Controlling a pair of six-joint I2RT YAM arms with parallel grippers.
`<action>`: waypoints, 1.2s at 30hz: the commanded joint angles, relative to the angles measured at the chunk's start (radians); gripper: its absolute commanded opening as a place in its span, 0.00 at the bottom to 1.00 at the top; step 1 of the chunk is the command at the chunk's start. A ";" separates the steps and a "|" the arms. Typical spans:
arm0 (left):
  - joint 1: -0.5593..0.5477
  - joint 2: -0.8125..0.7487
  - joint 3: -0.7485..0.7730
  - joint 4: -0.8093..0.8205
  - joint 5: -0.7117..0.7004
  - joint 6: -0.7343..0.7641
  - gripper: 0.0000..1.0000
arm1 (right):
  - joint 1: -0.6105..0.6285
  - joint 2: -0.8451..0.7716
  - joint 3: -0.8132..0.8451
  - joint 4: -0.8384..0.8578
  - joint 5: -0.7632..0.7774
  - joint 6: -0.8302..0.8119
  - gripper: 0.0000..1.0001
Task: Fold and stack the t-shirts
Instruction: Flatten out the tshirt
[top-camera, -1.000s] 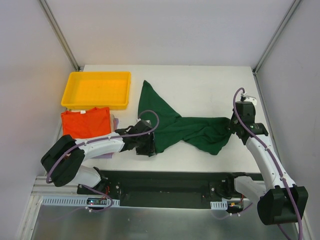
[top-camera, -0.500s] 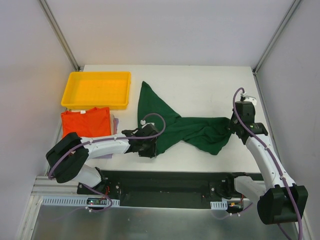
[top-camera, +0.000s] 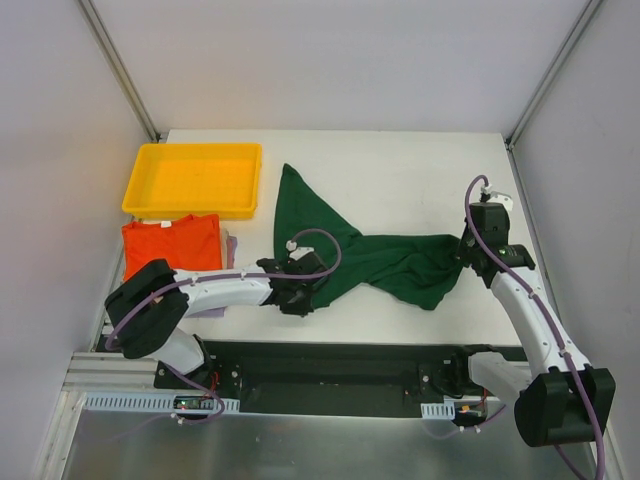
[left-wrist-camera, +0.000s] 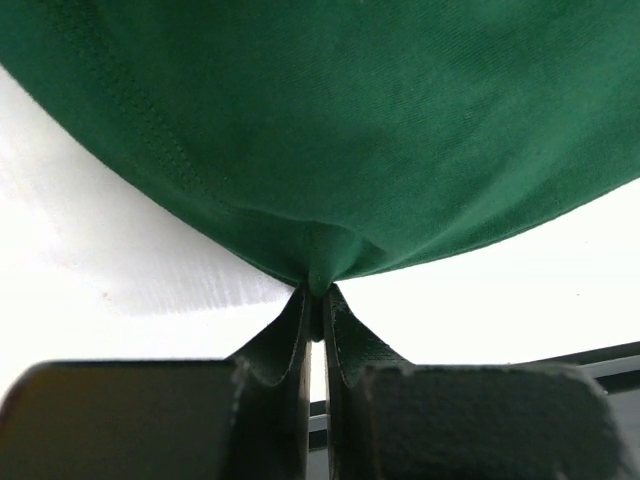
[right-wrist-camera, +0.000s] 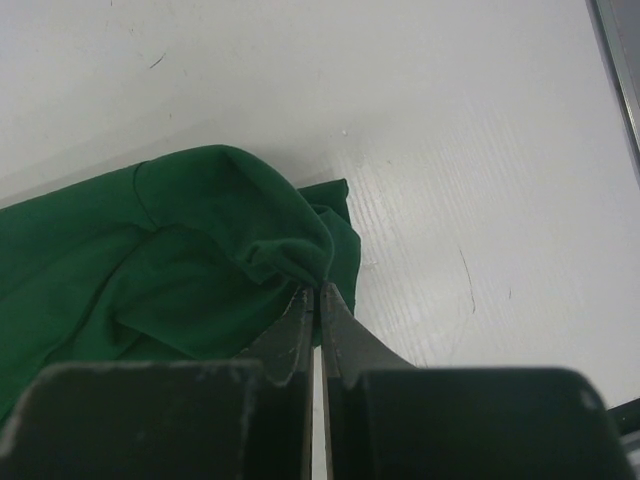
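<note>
The dark green t-shirt (top-camera: 385, 258) lies crumpled and stretched across the middle of the table, one corner reaching back toward the tray. My left gripper (top-camera: 302, 293) is shut on its near-left edge; in the left wrist view the jaws (left-wrist-camera: 318, 292) pinch a hem fold of the green cloth (left-wrist-camera: 340, 130), which lies on the table. My right gripper (top-camera: 465, 250) is shut on the shirt's right end; the right wrist view shows the pinched fold (right-wrist-camera: 316, 285) of the green shirt (right-wrist-camera: 190, 280). A folded orange t-shirt (top-camera: 170, 243) lies on a pale pink-lilac one (top-camera: 231, 245) at the left.
A yellow plastic tray (top-camera: 195, 178) stands at the back left, just behind the orange shirt. The table's front edge (top-camera: 350, 341) runs close under the left gripper. Grey walls and metal frame posts enclose the table.
My left gripper has closed on the green shirt's near-left edge. The right gripper has stayed in place.
</note>
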 joint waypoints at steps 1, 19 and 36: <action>-0.010 -0.089 -0.020 -0.108 -0.084 -0.018 0.00 | -0.005 -0.002 0.003 0.026 0.004 0.005 0.00; 0.211 -0.588 0.422 -0.148 -0.410 0.305 0.00 | -0.006 -0.164 0.427 -0.207 -0.018 -0.005 0.00; 0.222 -0.657 1.043 -0.164 -0.151 0.606 0.00 | -0.006 -0.074 1.393 -0.438 -0.209 -0.093 0.00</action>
